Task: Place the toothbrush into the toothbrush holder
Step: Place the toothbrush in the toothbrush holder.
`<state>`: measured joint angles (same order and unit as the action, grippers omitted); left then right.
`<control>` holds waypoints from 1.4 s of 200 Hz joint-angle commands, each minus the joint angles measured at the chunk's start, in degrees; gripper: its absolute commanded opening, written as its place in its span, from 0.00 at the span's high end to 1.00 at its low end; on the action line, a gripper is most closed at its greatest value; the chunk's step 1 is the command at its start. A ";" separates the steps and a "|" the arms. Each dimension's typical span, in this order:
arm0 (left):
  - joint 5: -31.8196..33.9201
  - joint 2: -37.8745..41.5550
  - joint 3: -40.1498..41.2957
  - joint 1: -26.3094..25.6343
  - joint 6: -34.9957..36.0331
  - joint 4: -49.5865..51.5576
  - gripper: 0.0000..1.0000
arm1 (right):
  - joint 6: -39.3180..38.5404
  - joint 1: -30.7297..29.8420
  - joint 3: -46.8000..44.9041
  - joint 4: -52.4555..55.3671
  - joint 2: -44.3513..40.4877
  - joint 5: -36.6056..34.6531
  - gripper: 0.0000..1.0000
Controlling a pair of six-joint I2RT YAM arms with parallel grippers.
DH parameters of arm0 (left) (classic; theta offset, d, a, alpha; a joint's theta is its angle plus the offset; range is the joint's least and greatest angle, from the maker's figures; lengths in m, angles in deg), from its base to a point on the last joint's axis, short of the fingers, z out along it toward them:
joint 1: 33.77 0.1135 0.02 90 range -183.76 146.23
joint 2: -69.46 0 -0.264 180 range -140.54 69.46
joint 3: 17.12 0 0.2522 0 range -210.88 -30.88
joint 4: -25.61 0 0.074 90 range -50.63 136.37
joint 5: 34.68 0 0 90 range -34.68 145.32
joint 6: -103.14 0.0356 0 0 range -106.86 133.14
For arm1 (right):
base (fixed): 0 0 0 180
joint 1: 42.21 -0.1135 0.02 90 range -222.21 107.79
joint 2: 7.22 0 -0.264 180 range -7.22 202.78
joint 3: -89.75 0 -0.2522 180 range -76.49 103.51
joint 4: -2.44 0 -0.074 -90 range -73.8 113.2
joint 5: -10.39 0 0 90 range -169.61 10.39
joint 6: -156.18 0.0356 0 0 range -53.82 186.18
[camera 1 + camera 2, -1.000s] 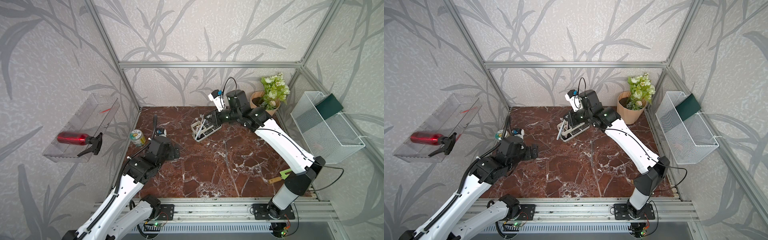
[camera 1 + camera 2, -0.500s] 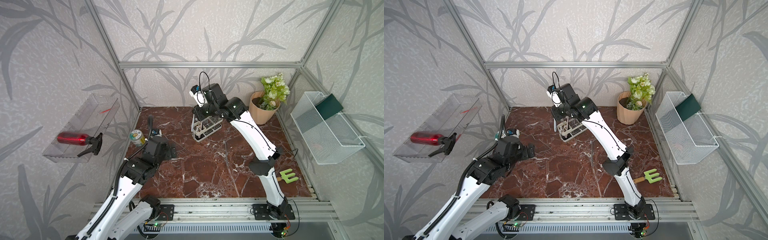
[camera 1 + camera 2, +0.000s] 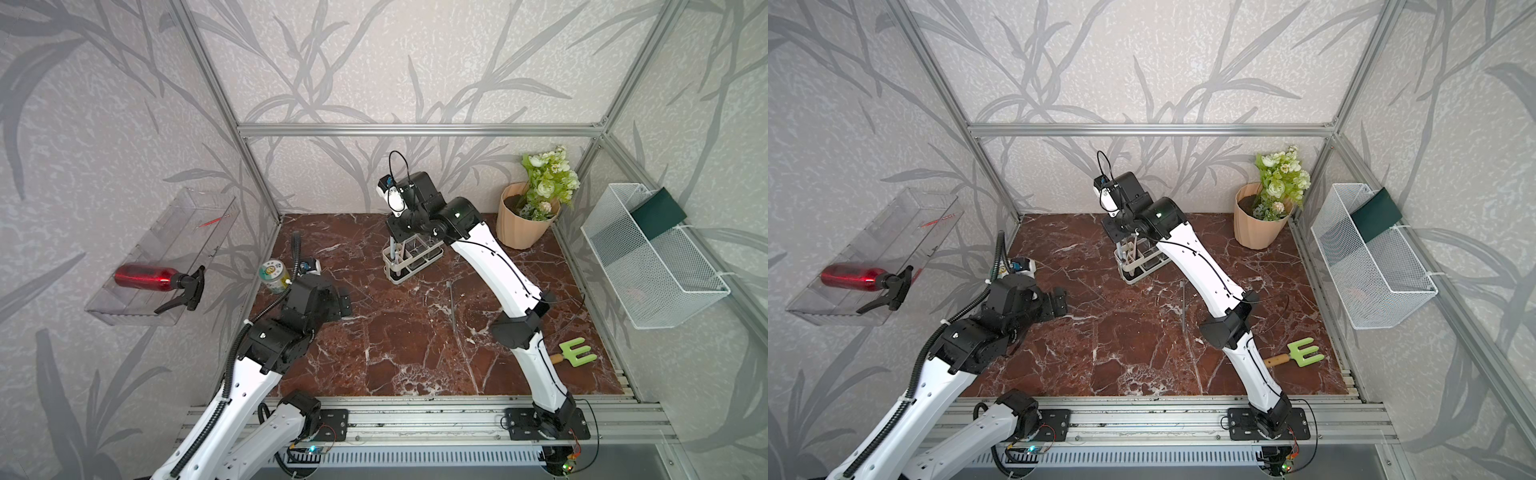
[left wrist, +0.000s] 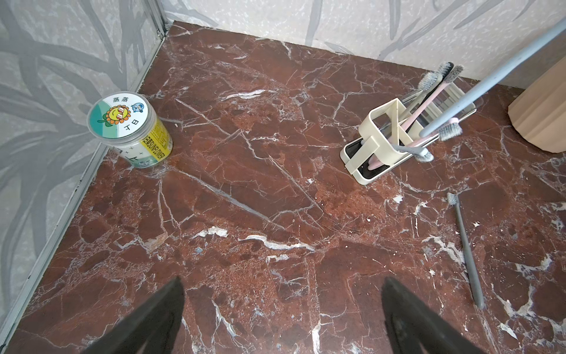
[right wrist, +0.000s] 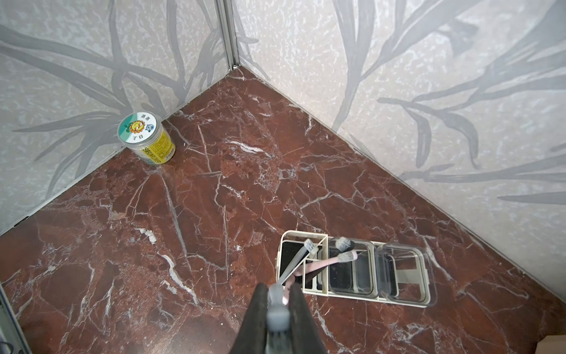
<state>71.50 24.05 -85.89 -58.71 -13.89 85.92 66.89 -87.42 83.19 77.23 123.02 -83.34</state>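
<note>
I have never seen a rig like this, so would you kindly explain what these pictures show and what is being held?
This is a robot with a left arm and a right arm, bolted at the edge of a marble table. Both top views look down on everything from one camera head; the other two pictures come from cameras on the wrists. On the table stand a holder with brushes in it, a jar and a flowerpot; a spare brush and a green fork lie flat. The right pincer is shut on a toothbrush, aimed at the holder's end compartment. The left pincer is open and empty.
</note>
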 commanded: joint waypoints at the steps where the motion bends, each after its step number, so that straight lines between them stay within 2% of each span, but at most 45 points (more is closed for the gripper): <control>1: 0.01 0.96 0.51 0.43 -0.40 1.05 0.01 | -1.08 -0.23 0.11 -4.13 1.01 -1.75 1.00; 125: -1.50 0.85 0.51 1.28 -0.04 0.65 0.01 | -3.26 -0.23 -0.19 -7.25 7.27 -5.14 1.00; 162: -2.77 0.65 0.68 2.17 0.02 0.22 0.01 | -3.61 -0.25 -3.62 -8.85 7.43 -5.94 1.00; 235: -3.43 -0.06 0.69 2.74 0.14 0.21 0.01 | -0.59 -0.07 -8.96 -10.63 8.28 -6.03 1.00; 280: -3.69 -0.51 0.60 3.04 0.30 0.35 0.01 | 2.17 1.29 -11.54 -11.10 8.48 -3.51 1.00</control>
<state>67.70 23.57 -85.84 -56.14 -13.87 85.85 66.63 -87.25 72.96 66.96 130.45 -87.95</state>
